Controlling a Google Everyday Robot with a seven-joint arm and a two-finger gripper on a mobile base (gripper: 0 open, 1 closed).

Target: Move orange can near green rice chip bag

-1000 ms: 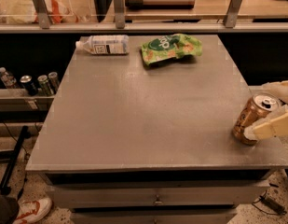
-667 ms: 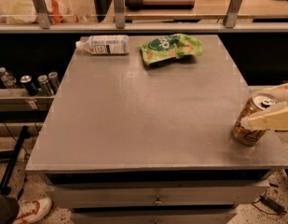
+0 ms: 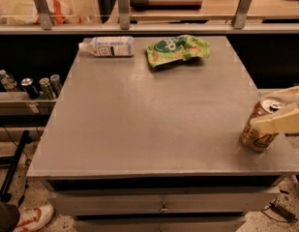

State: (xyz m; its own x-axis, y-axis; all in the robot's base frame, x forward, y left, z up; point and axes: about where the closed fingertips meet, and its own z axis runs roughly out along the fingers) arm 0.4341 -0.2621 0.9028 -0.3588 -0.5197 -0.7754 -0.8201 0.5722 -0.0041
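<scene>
The orange can [image 3: 258,134] stands on the grey table [image 3: 154,124] close to its right edge, near the front. My gripper [image 3: 268,111] reaches in from the right edge of the camera view. One pale finger [image 3: 279,122] lies across the can's front and the other sits behind its silver top, so the gripper is closed on the can. The can rests on the table. The green rice chip bag [image 3: 175,50] lies flat at the far edge of the table, right of the middle, well away from the can.
A clear plastic bottle with a white label [image 3: 108,46] lies on its side at the far left of the table, beside the bag. Three dark small cans [image 3: 41,85] and a bottle stand on a low shelf to the left. A railing [image 3: 139,28] runs behind the table.
The near finger has moved up against the can's side. The can, bag and bottle have not moved.
</scene>
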